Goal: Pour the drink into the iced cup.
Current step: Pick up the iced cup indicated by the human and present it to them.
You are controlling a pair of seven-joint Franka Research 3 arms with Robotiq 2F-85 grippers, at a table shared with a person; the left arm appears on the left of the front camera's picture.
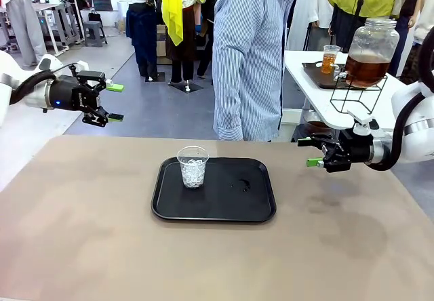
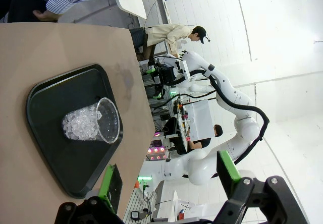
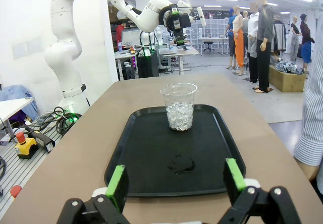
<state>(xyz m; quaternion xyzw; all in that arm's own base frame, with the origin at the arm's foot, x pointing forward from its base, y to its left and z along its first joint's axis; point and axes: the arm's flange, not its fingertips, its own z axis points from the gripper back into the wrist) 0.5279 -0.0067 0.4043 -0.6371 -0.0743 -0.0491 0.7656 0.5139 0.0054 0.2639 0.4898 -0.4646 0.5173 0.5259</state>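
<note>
with left gripper (image 1: 114, 102) and right gripper (image 1: 309, 151) both hanging wide open and empty, the iced cup (image 1: 192, 167) is waiting on the tray (image 1: 224, 206), the drink (image 1: 366, 69) in the far jar likely needing fetching first.

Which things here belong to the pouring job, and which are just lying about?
Job: iced cup on the black tray; lidded jar of amber drink; small cup of drink beside it.
Lying about: wet mark on the tray; wire stand under the jar.

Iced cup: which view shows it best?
Right wrist view: the cup stands upright, centred and near, its ice plain, on the tray. Front view shows it smaller and farther; left wrist view shows it rolled sideways.
</note>
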